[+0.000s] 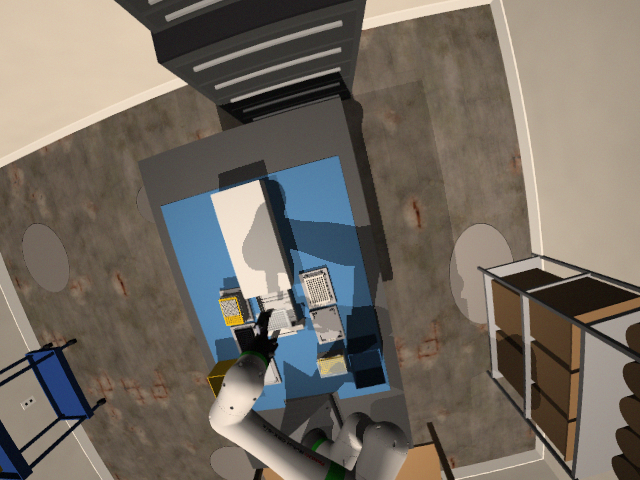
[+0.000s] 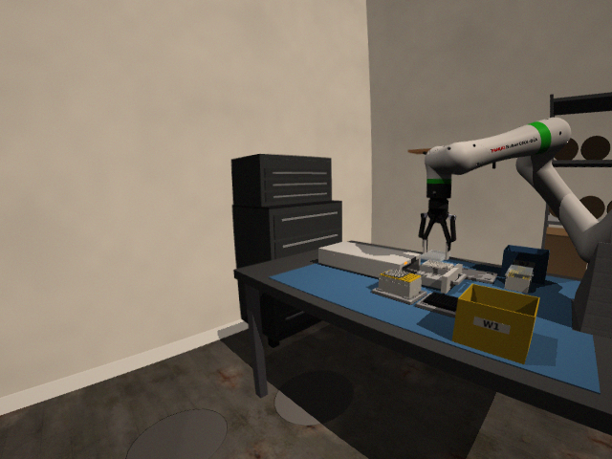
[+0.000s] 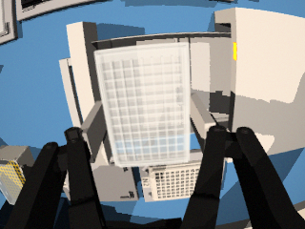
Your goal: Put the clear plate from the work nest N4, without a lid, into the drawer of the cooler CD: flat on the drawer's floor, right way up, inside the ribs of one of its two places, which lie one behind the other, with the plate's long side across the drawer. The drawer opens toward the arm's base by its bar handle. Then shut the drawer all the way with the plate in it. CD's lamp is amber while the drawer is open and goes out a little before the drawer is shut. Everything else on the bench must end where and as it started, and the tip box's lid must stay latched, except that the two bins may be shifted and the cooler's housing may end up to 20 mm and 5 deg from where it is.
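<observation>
My gripper is shut on the clear plate, one finger on each long side. It holds the plate level a little above the open drawer of the white cooler CD. The plate's long side lies across the drawer. The amber lamp on the cooler's front is lit. From the side, the gripper hangs straight down with the plate just over the drawer. From above, the plate sits over the drawer in front of the cooler. The drawer's floor is mostly hidden under the plate.
A yellow tip rack and a black plate lie left of the drawer. A welled plate, an empty grey nest, a pale tip box and a blue bin lie to the right. The yellow bin W1 stands at the bench's front.
</observation>
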{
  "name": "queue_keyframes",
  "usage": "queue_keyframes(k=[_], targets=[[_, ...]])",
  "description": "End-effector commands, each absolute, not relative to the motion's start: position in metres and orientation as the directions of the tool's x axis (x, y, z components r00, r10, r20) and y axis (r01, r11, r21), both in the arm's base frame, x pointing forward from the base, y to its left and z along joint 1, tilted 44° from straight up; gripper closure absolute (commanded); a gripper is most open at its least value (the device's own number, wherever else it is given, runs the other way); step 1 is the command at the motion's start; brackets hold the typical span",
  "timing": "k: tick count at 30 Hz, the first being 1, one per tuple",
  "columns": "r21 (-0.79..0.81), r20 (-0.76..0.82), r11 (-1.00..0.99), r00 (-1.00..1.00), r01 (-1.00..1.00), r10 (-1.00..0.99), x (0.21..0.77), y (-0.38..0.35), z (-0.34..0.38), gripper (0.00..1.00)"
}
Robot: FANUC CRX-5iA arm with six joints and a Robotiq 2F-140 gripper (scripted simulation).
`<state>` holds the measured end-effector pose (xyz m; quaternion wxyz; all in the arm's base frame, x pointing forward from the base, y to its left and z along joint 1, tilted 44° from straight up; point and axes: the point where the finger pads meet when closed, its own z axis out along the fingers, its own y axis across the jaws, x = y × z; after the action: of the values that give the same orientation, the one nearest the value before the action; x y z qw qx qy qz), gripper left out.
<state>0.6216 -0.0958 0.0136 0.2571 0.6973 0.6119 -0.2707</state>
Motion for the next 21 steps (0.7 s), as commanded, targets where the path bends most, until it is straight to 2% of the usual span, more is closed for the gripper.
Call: queue_keyframes(k=[1, 21], targets=[[0.028, -0.692, -0.119, 0.105, 0.993, 0.714, 0.622, -0.099, 0.011, 1.0], [0.028, -0.692, -0.119, 0.105, 0.993, 0.714, 0.62, -0.115, -0.007, 1.0]])
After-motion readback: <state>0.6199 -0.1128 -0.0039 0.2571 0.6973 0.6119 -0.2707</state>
